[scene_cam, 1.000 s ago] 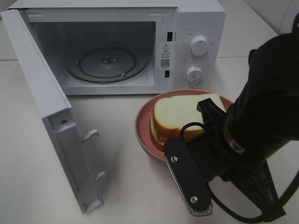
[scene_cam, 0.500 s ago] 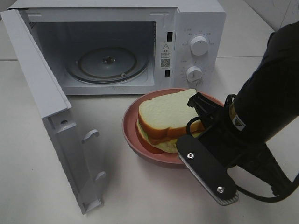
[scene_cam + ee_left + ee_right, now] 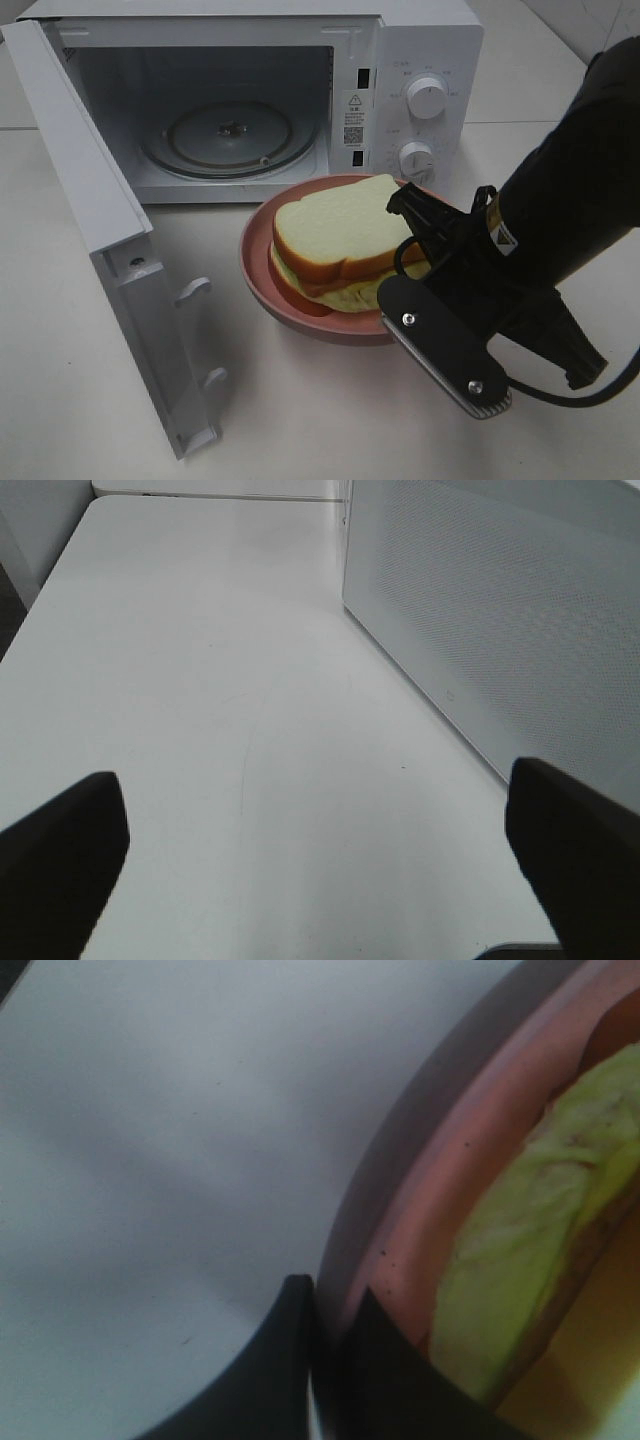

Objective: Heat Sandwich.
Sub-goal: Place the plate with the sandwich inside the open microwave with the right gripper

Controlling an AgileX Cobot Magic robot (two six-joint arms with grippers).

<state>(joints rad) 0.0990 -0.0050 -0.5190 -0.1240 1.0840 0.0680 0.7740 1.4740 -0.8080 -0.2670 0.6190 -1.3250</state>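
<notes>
Sandwich (image 3: 335, 230): white bread, tan crust, pale green lettuce showing.

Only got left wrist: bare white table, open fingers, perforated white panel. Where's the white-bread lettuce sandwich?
Observer: The sandwich sits on a round pink plate in front of the open white microwave.
Operator: Right arm?
Observer: The right gripper has its fingers shut on the plate's rim.
Operator: Oven cavity?
Observer: Only the glass turntable shows inside.
</notes>
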